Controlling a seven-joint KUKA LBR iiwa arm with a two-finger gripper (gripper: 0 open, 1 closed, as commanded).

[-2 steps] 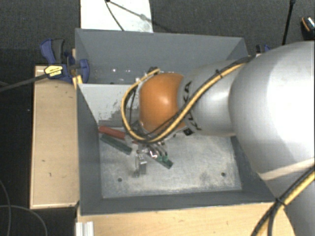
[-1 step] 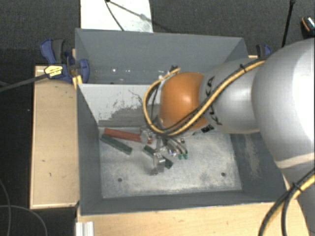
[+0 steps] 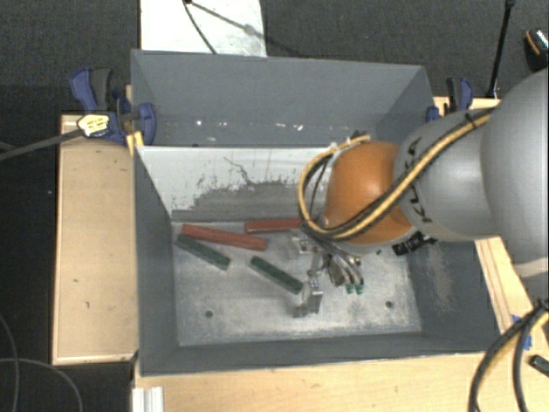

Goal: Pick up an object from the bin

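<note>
Orange wrist cover (image 3: 364,191) blocks the gripper (image 3: 310,303), so can't tell if it's spread or pinched. It's at a dark green bar (image 3: 274,275)'s right end, middle of the bin (image 3: 159,256); reddish sticks (image 3: 223,234) behind.

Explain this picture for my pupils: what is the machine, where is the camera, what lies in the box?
It is a robot arm reaching in from the right; the orange cover belongs to it. Its gripper is lowered onto the floor of a grey metal bin. The camera looks down from above, slightly sideways. In the bin lie two reddish-brown sticks and two dark green sticks. The gripper is at the right green one's end; whether it holds anything is unclear.
</note>
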